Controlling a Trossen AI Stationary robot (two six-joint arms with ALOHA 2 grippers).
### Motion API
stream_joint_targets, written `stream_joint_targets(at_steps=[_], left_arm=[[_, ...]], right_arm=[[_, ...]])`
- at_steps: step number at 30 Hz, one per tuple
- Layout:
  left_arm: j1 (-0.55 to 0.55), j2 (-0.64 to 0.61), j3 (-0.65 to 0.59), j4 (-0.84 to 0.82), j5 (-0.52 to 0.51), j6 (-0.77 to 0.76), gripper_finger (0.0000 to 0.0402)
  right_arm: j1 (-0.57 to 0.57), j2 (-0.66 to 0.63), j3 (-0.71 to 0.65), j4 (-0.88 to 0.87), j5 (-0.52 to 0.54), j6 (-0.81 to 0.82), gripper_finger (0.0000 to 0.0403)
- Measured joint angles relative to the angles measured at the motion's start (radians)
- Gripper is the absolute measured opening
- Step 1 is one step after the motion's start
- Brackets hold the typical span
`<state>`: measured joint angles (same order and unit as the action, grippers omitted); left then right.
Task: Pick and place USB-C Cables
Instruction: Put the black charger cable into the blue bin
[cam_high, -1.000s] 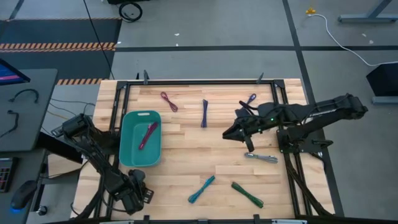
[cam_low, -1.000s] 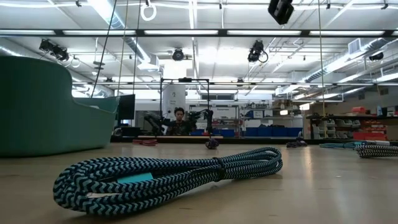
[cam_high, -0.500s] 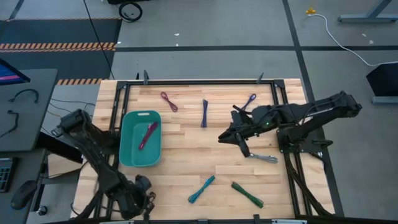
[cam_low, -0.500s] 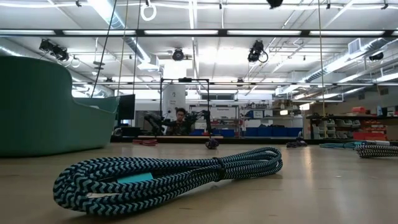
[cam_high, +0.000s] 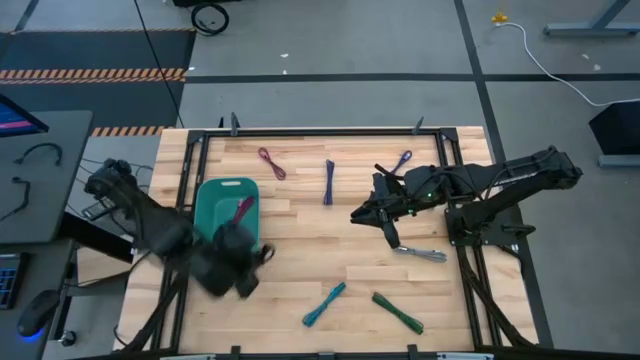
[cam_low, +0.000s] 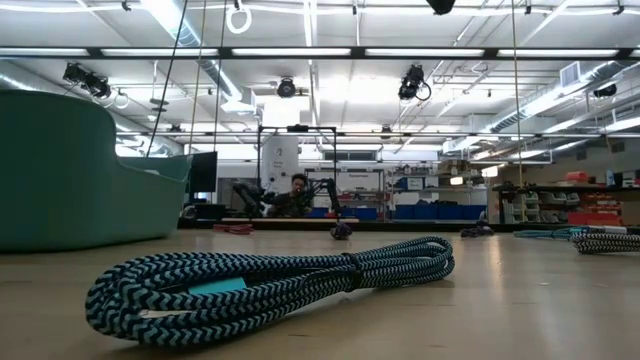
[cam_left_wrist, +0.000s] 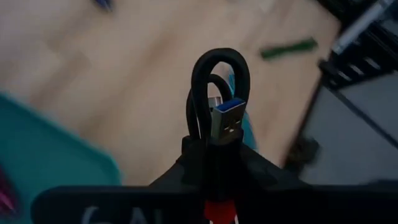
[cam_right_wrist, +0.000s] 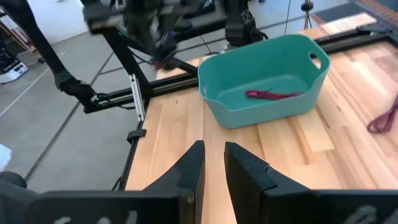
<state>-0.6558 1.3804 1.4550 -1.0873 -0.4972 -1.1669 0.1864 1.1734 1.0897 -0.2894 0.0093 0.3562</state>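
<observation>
Left gripper (cam_left_wrist: 214, 158), jaws clamped on a black cable (cam_left_wrist: 217, 93), hangs lower left near the teal tray (cam_high: 207, 197) for dropping; right gripper (cam_right_wrist: 211, 163), jaws narrow, waits centre-right.

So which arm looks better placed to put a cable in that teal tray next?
The left. Its gripper is shut on a black cable beside the tray; the right gripper holds nothing.

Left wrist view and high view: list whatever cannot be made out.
Left wrist view: lower part of the black cable, hidden inside the left pincer.
Left wrist view: teal tray and green cable, blurred.
High view: left pincer, a blurred smear beside the tray.
</observation>
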Motion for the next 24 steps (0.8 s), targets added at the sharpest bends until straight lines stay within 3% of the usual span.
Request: stream_joint_targets(at_steps=[4, 12, 18, 24], left_arm=[[0.18, -0.02, 0.04, -0.063, 0.025, 0.198, 0.005], [0.496, -0.031, 0.009, -0.276, 0.207, 0.496, 0.005], [0.62, -0.029, -0.162, -0.26, 0.371, 0.653, 0.0052], [0.636, -0.028, -0.418, -0.158, 0.459, 0.616, 0.0055]], right_arm=[[0.009, -0.014, 0.0, -0.023, -0.002, 0.073, 0.0066], [0.062, -0.058, 0.0, -0.142, 0.005, 0.183, 0.0062], [0.12, -0.065, -0.001, -0.201, 0.074, 0.264, 0.0062], [0.187, -0.063, -0.001, -0.201, 0.154, 0.336, 0.0062]])
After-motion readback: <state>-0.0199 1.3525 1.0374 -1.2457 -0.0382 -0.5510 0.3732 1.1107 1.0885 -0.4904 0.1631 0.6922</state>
